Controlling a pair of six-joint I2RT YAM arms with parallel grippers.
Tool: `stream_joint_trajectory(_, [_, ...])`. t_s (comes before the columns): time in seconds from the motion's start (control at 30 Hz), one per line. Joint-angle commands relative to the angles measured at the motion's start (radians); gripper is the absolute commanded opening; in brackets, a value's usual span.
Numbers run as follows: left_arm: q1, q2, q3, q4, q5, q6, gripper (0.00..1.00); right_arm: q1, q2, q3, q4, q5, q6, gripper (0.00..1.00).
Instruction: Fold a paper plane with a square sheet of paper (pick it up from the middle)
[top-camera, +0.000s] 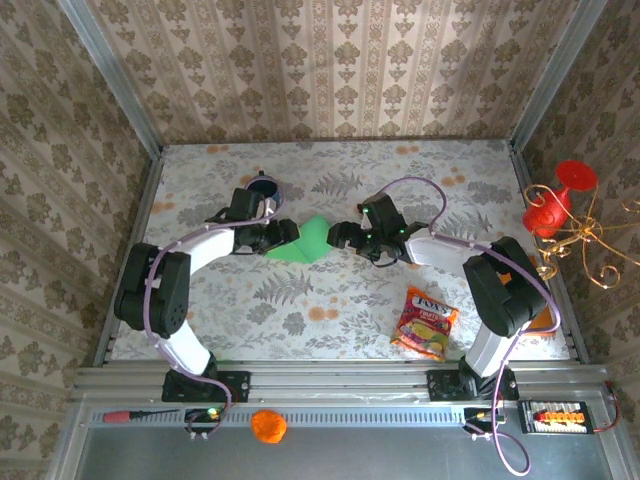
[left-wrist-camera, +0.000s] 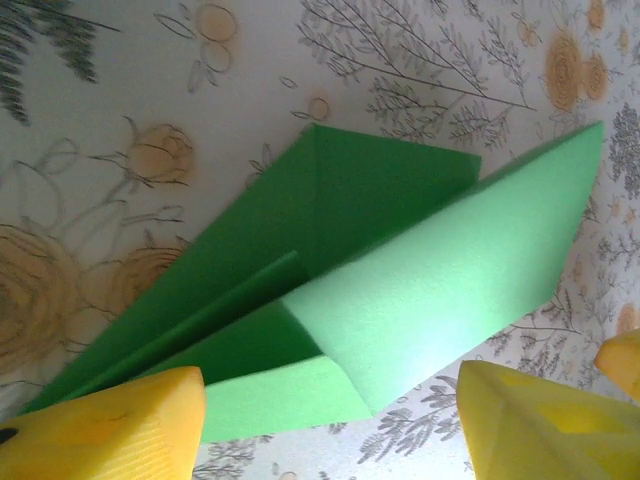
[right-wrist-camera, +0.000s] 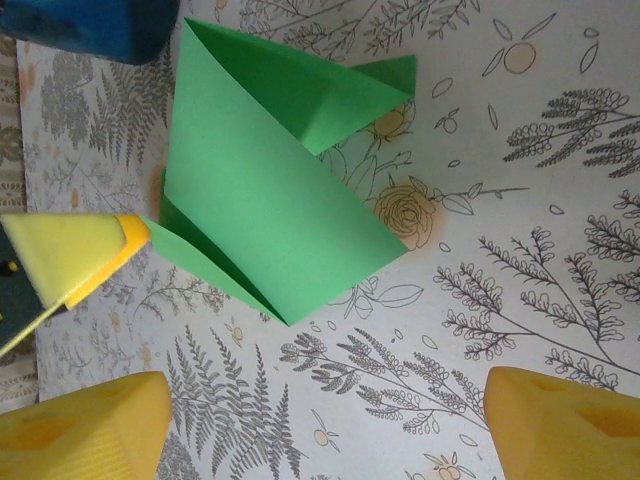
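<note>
Top external view: the partly folded green paper (top-camera: 305, 241) lies flat mid-bench (top-camera: 300, 300), between the two claws. The left claw (top-camera: 283, 233) is spread wide at its left edge. The right claw (top-camera: 338, 237) is spread too, near its right corner but apart from it.

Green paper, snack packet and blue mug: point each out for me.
green paper (top-camera: 304, 242): top view, middle of the folded sheet.
snack packet (top-camera: 426, 322): top view, centre of its printed face.
blue mug (right-wrist-camera: 90, 25): right wrist view, its side wall.
</note>
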Motion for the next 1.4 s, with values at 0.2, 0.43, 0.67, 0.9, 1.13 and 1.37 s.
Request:
stream_joint_trajectory(0.2, [0.112, 0.005, -0.014, -0.018, 0.044, 0.160, 0.81, 0.007, 0.009, 0.006, 0.013, -0.016, 0.014, 0.82])
stream_joint_trajectory(0.43, [0.103, 0.028, -0.045, 0.021, 0.100, 0.143, 0.85, 0.007, 0.007, 0.003, 0.011, -0.013, 0.014, 0.82])
stream_joint_trajectory(0.67, [0.079, 0.075, -0.027, 0.006, 0.123, 0.167, 0.87, 0.007, -0.001, 0.005, 0.003, -0.007, 0.010, 0.82])
stream_joint_trajectory(0.9, [0.054, 0.105, -0.017, -0.017, 0.146, 0.178, 0.87, 0.002, -0.007, 0.000, -0.008, 0.004, 0.009, 0.82])
stream_joint_trajectory(1.13, [-0.046, 0.025, -0.088, 0.018, 0.150, 0.101, 0.85, -0.022, -0.023, -0.013, -0.013, 0.027, 0.024, 0.82])
stream_joint_trajectory(1.37, [-0.197, -0.041, -0.121, 0.034, 0.068, 0.024, 0.83, -0.045, -0.027, -0.018, -0.020, 0.036, 0.031, 0.82])
